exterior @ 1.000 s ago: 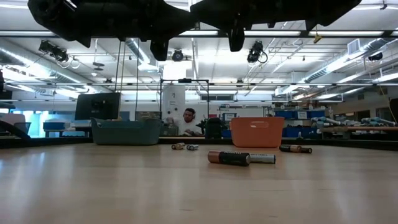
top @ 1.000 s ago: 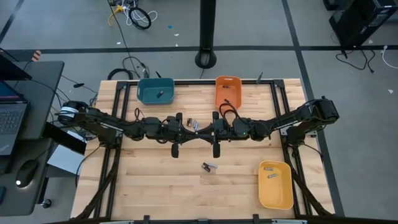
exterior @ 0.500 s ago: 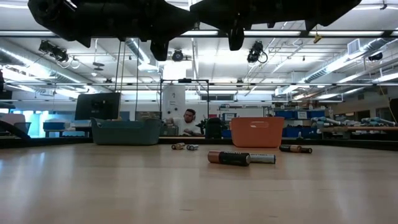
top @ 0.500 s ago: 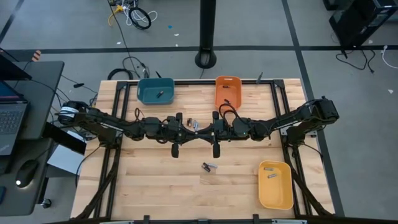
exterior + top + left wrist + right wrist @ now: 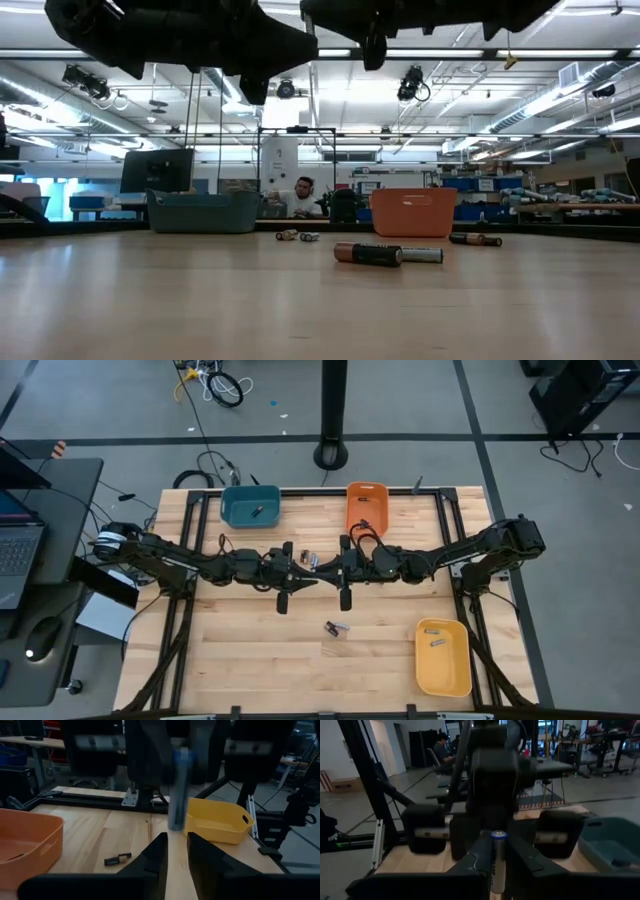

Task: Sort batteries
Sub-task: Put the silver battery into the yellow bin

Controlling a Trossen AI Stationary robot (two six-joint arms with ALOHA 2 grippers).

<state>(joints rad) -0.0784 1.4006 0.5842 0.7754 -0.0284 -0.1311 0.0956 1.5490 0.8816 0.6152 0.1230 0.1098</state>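
Above the table's middle my two grippers face each other. My right gripper [image 5: 498,851] is shut on a silvery battery [image 5: 498,865], which stands upright and also shows in the left wrist view as a blurred battery [image 5: 177,795]. My left gripper [image 5: 177,837] is open just short of that battery, with bare table showing between its fingers. Two batteries [image 5: 337,628] lie side by side on the wood nearer the front edge, and two more batteries [image 5: 308,559] lie under the arms. Another battery [image 5: 117,858] lies beside the orange bin. My right gripper pinches the battery's round side [image 5: 498,870] between its two fingers. The fingers come level from the table's right and lie across the battery. The battery stands upright with its capped end [image 5: 499,836] up, lifted well clear of the table.
A teal bin [image 5: 250,506] and an orange bin [image 5: 367,508] stand at the far edge and a yellow bin [image 5: 443,656] at the near right, each with batteries inside. A person [image 5: 303,195] sits in the room behind the table.
My right gripper has risen a little with the battery. In the low view a slit of light now parts the two arms' dark shapes, which were joined before.
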